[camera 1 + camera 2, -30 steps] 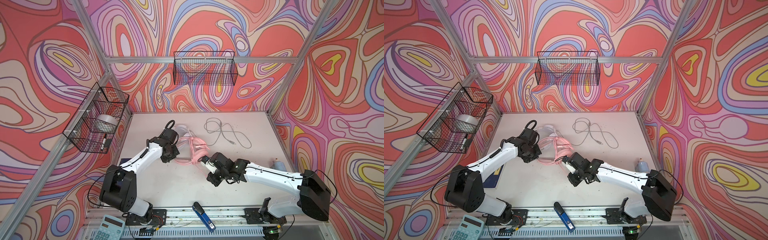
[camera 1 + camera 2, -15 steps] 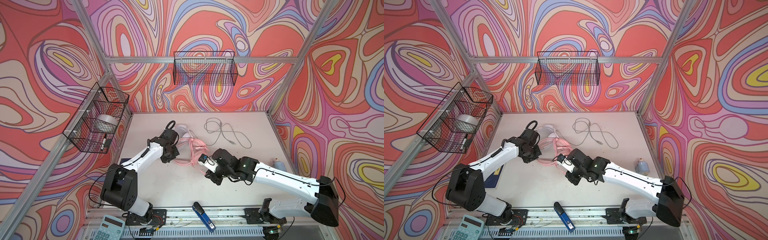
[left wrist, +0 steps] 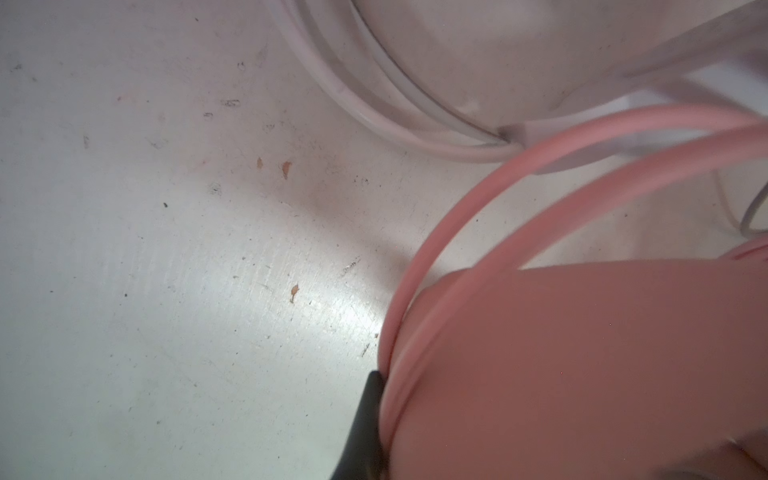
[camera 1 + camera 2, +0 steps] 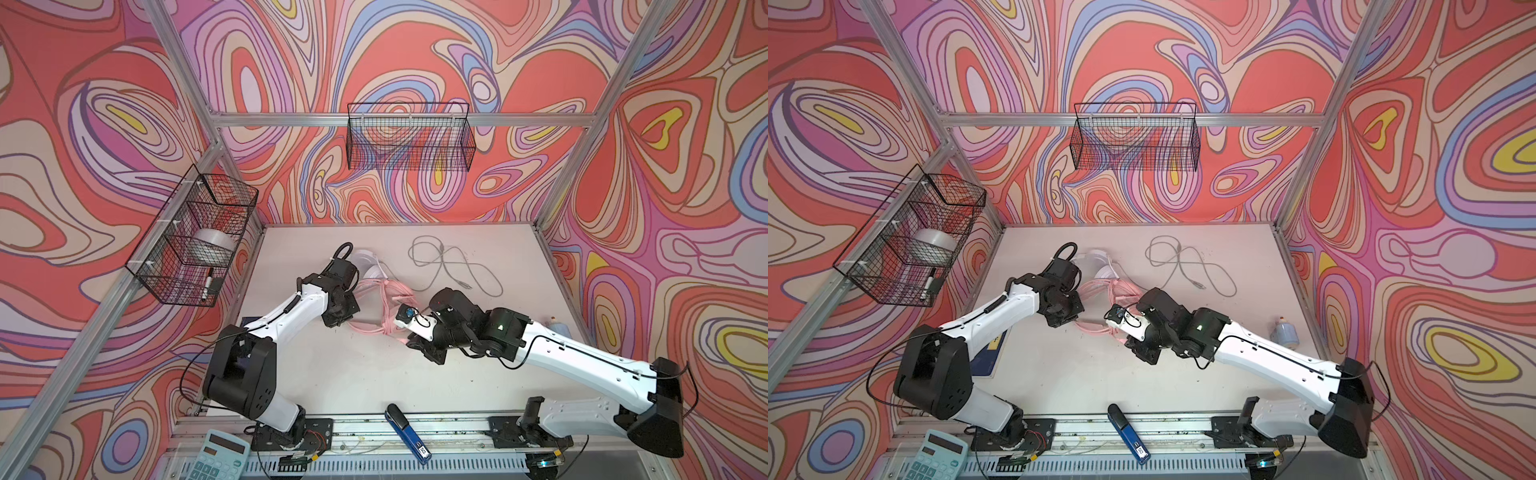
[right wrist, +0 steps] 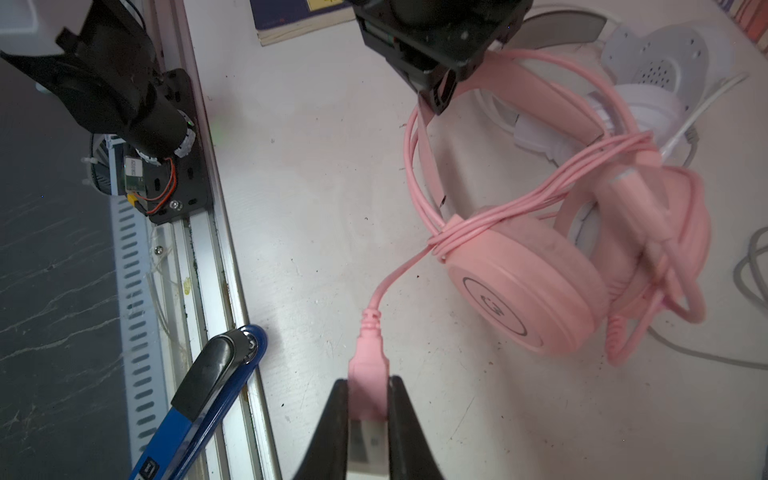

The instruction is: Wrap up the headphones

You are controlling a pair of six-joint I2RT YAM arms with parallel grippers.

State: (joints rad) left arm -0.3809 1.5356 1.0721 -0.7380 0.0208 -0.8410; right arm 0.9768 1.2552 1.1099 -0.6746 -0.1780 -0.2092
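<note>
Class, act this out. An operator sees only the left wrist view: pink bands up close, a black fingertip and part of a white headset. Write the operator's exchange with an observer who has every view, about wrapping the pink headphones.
Operator: I can't see my jaws. What is the left arm gripping?
Observer: In the right wrist view, the left gripper is shut on the headband of the pink headset.
Operator: And where has the cable got to?
Observer: Several turns of the pink cable are bundled around the headset beside an earcup. A short tail runs to the pink USB plug, and the right gripper is shut on that plug.
</note>
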